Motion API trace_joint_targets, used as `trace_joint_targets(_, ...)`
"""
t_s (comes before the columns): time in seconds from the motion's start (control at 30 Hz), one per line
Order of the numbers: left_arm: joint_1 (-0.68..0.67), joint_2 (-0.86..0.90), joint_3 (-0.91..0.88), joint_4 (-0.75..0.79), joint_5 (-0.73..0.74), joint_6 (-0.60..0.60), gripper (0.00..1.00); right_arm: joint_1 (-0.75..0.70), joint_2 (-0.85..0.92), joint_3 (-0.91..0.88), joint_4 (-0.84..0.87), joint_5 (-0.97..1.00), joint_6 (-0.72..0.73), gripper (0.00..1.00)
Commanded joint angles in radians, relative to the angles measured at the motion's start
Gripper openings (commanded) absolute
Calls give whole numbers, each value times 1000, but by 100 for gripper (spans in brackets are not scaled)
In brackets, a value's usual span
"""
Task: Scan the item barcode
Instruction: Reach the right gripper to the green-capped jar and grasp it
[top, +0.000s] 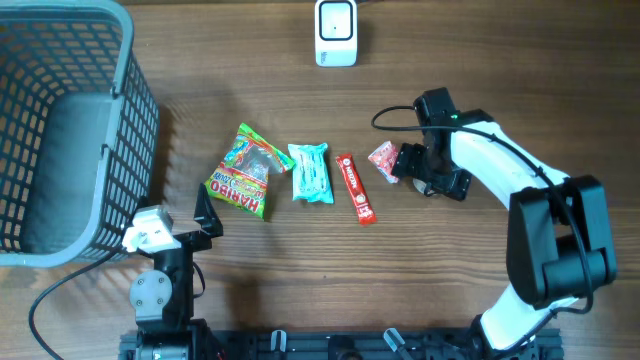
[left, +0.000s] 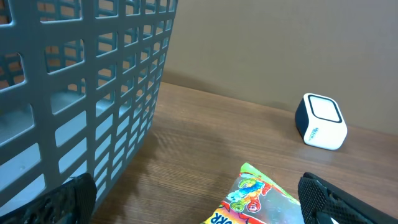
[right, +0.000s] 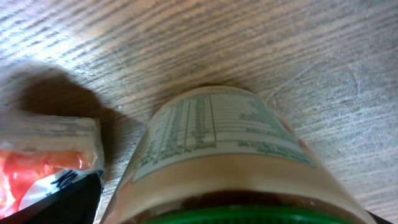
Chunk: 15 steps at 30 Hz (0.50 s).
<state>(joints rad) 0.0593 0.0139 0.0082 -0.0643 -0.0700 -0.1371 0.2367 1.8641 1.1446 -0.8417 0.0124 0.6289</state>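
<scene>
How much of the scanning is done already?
Nothing looks scanned yet. The right claw is open around a green-lidded jar that seems to lie on the table. Left: grip it and carry it to the white scanner.

Across the desk (top: 500, 60), left to right: basket (top: 140, 110) at the left edge, then a row of gummy bag (top: 243, 172), flat packet (top: 311, 172), stick packet (top: 355, 188) and small sachet (top: 383, 160), jar (right: 230, 155) just beside the sachet, scanner (top: 336, 32) behind the row.

left arm (top: 160, 272): tucked near base | left fingers (left: 339, 202): spread | right arm (top: 500, 165): extended | right fingers (right: 59, 208): spread
</scene>
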Motion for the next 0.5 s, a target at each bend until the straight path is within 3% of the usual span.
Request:
trace_joint_targets(0.0, 2, -8, -3, 0, -13, -2, 100, -1, 63, 36, -63, 31, 24, 100)
trace_joint_targets(0.2, 2, -8, -3, 0, -13, -2, 100, -1, 60, 93, -132, 29, 25, 100)
trace_joint_targets(0.47, 2, -8, -3, 0, -13, -2, 100, -2, 60, 92, -76, 55, 2, 99)
